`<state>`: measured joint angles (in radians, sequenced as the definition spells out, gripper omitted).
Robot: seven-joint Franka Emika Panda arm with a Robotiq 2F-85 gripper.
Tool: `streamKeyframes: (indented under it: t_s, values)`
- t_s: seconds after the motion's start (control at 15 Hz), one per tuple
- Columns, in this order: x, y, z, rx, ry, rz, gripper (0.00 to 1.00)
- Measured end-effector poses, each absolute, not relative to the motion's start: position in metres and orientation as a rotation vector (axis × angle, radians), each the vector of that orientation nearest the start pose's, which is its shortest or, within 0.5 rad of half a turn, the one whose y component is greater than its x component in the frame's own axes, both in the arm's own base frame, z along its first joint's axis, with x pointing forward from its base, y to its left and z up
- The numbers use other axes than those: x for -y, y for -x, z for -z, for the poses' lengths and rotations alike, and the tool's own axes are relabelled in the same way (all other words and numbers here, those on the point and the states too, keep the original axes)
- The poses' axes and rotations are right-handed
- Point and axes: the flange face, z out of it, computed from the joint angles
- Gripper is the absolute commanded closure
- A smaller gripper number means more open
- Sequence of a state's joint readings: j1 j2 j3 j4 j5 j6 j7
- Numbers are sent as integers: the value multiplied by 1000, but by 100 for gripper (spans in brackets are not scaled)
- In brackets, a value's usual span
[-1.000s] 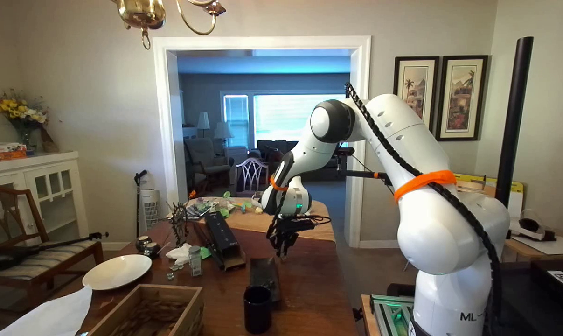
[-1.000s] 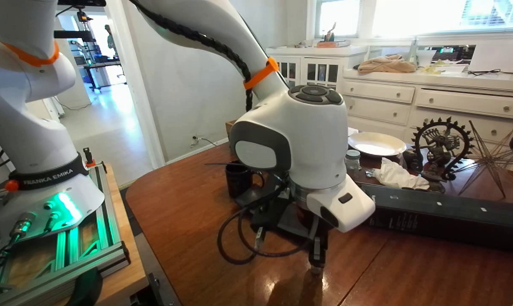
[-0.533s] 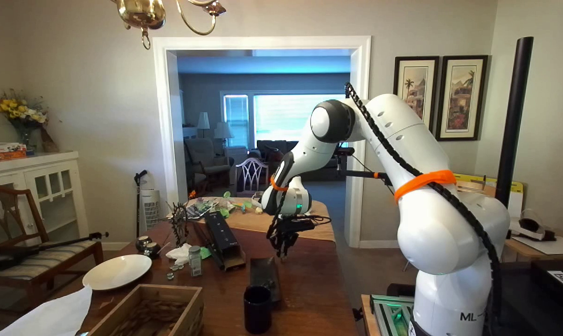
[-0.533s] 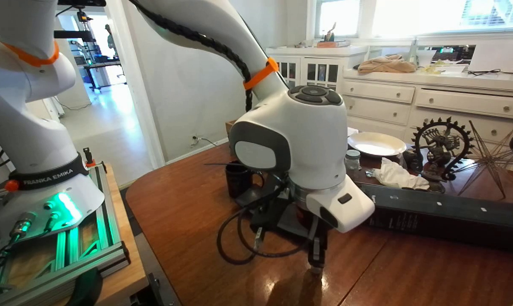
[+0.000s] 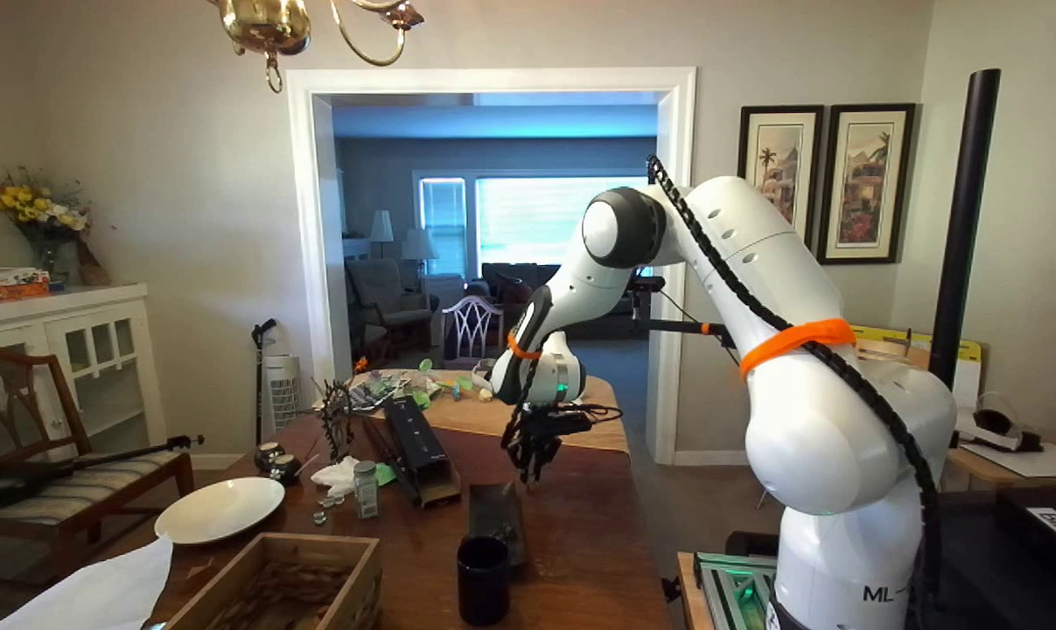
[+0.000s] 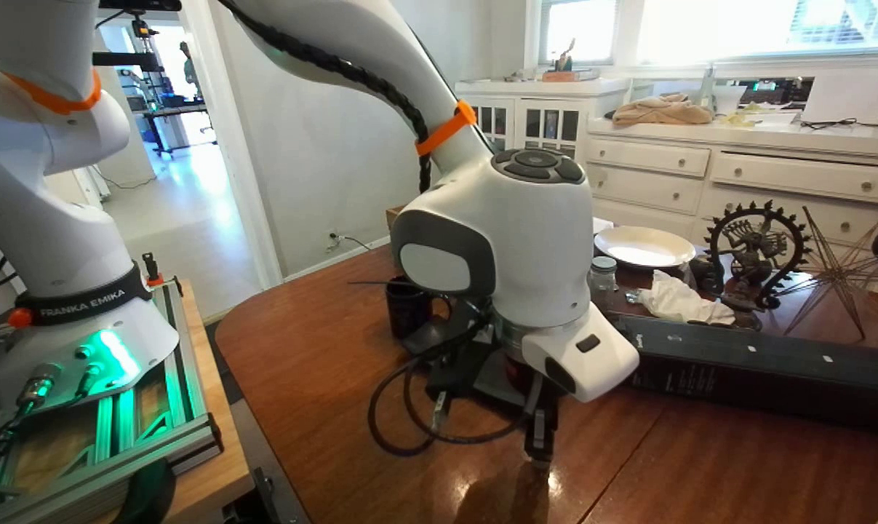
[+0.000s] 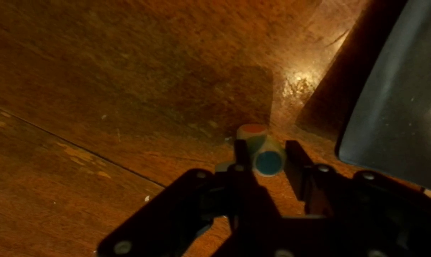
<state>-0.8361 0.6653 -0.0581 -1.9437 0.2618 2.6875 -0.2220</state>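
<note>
Black and two-fingered, my gripper [image 7: 267, 148] points straight down, low over the glossy reddish-brown wooden table [image 6: 322, 349], its jaws drawn in to a narrow gap. Through the wrist view I see that gap filled by a small rounded off-white piece [image 7: 268, 163] bearing a blue disc, with one finger against either side, so I read it as gripped. Beyond the blue show an orange patch [image 7: 252, 128] and a green one [image 7: 257, 142]; I can't tell whether they belong to the same piece, nor whether it touches the table. Just outside one finger shows a pale bit [image 7: 224, 166], mostly hidden from me. Near the fingers, but apart from them, lies a dark grey slab [image 7: 397, 117] with a curved edge. Both exterior views give me a black cylindrical mug [image 5: 484, 582] near the gripper, a long black cardboard box [image 5: 416, 440] to one side, and, past that, a clear glass jar [image 5: 366, 490] with a lid and a round white plate [image 5: 221, 510].
</note>
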Motion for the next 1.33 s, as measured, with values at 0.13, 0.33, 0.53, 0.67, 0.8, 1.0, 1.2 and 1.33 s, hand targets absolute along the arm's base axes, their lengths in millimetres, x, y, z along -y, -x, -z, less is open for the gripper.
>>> streamKeyframes:
  t_s: [0.13,0.33,0.53,0.67,0.8,1.0,1.2,1.33]
  values:
    - [489,-383,-142,-1335,2803,181,50]
    - [489,-383,-142,-1335,2803,180,30]
    - [489,-383,-140,-1335,2802,176,6]
    - [489,-382,-139,-1335,2801,173,0]
    - [488,-382,-138,-1335,2801,171,0]
    - [488,-382,-138,-1335,2801,171,0]
    - [488,-382,-138,-1335,2801,170,0]
    - [489,-382,-138,-1336,2801,170,22]
